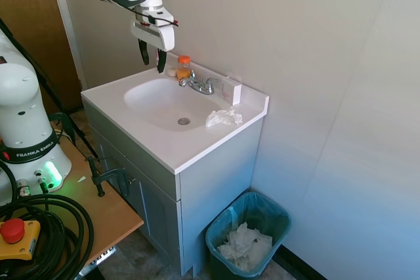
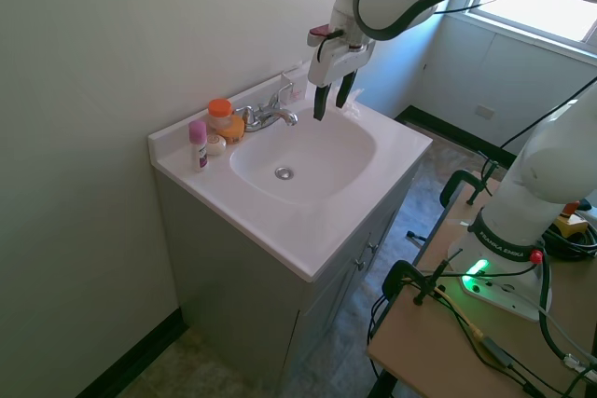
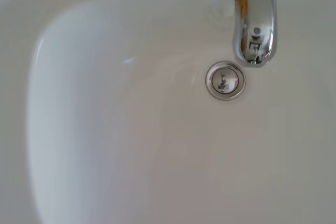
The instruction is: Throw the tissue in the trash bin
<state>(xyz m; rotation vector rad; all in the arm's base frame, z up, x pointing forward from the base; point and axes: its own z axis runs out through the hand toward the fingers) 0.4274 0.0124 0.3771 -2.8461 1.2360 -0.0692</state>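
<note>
A small teal-green plastic trash bin [image 1: 248,237] with a thin clear liner is being shown on the floor beside the white sink cabinet [image 1: 197,181], on its right-hand side in the first exterior view; a heap of crumpled white paper [image 1: 244,246] is lying inside it. On the white countertop, the small crumpled white tissue [image 1: 223,118] is resting just beside the oval basin [image 1: 164,101], near the counter's corner above the bin. A white rectangular block [image 1: 235,92] is standing behind the tissue, against the backsplash. The chrome faucet [image 1: 199,84] is set behind the basin, with an orange-capped bottle [image 1: 184,67] next to it and a pink-capped tube [image 2: 198,144] farther along. The two-finger gripper [image 1: 152,56] is being held above the basin's middle, fingers parted and empty, well apart from the tissue.
</note>
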